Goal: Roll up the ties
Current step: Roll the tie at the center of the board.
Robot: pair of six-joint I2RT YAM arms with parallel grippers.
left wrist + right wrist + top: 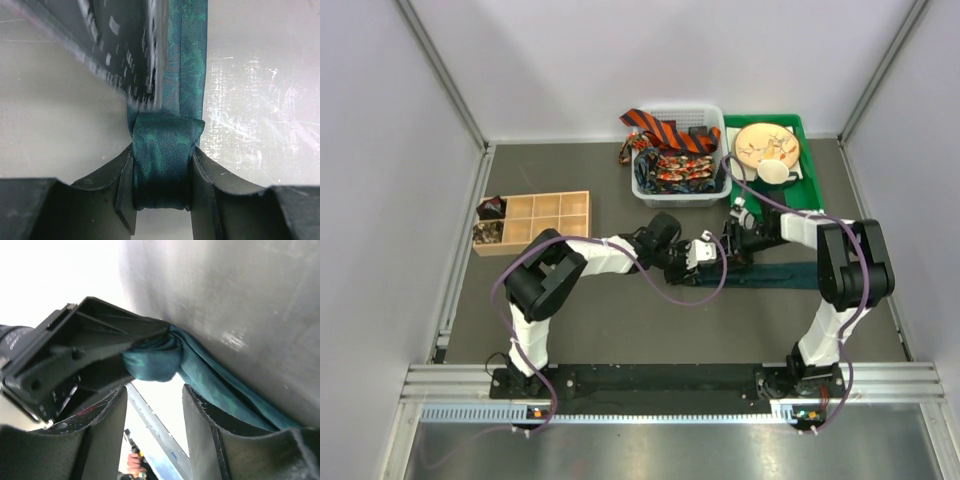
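Teal tie (187,75), glossy with a woven pattern, its end rolled into a coil pinched by the left gripper (162,172); right gripper (154,397) spread beside it.

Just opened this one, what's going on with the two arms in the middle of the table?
The left gripper is clamped on the small rolled-up end of the dark teal tie. The tie's unrolled length lies flat on the table, running toward the right arm. The right gripper sits open right beside the roll and grips nothing. The other ties are piled in the white basket at the back.
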